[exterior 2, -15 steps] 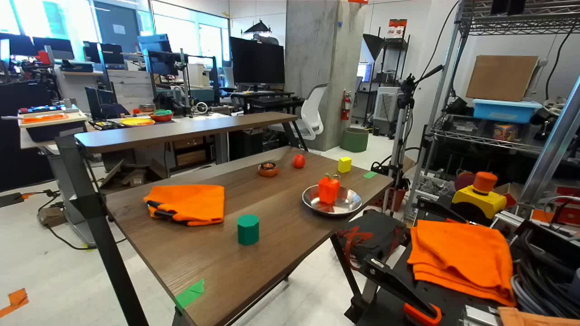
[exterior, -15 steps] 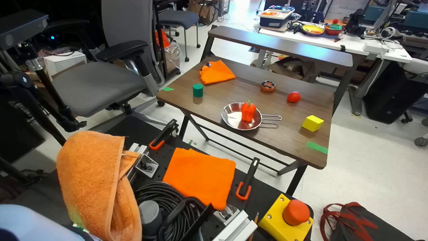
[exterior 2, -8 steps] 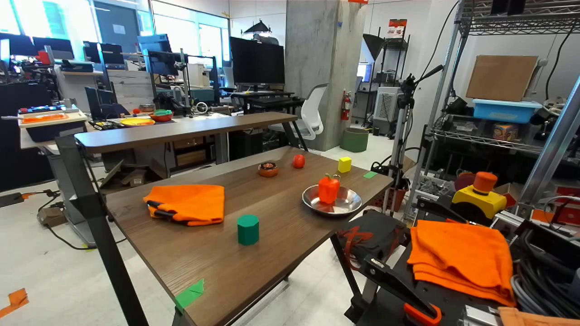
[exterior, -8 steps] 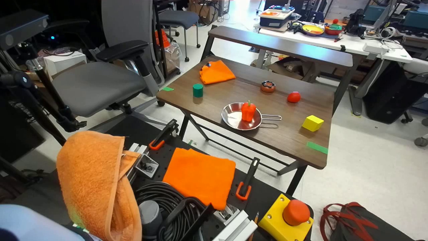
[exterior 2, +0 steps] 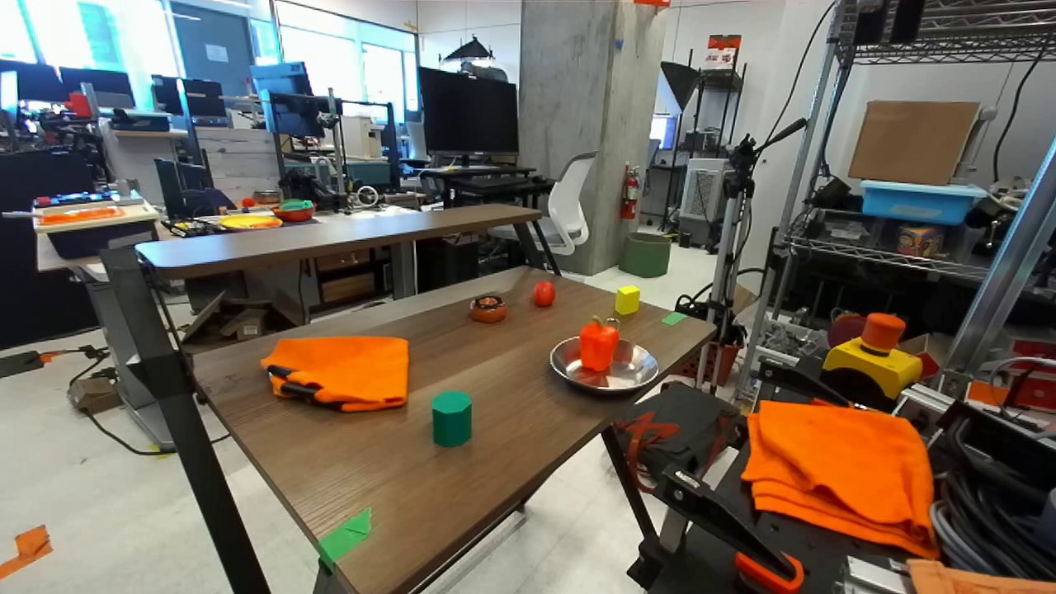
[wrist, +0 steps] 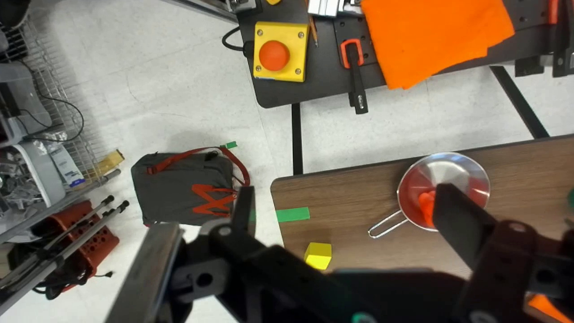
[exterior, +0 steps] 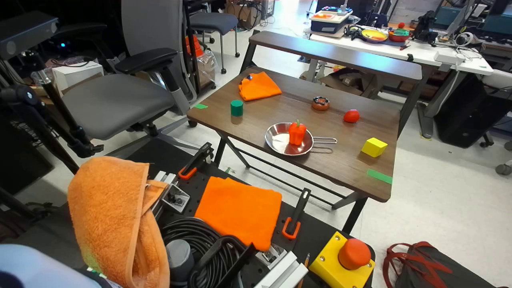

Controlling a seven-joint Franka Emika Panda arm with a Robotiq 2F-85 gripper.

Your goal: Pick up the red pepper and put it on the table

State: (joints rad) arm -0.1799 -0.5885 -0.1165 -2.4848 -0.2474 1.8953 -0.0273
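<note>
Standing in pan (exterior: 277, 138): red-orange pepper (exterior: 297, 134) | stem (exterior: 297, 122) up, long axis vertical | end effector (wrist: 345, 195) spread wide

"An office? There's a grey office chair (exterior: 120, 104), and monitors (exterior 2: 469, 111) stand further back."

"Reads more like a lab to me — wire shelving (exterior 2: 965, 51) loaded with bins (exterior 2: 920, 205), a tripod (exterior 2: 729, 239), a bare concrete pillar (exterior 2: 569, 132)."

"And nearer by?"

"Clamps (exterior: 299, 209) on a perforated black bench (wrist: 314, 93), coiled cable (exterior: 210, 246) — and a mushroom button (exterior: 354, 254) on a yellow box (exterior: 330, 262)."
</note>
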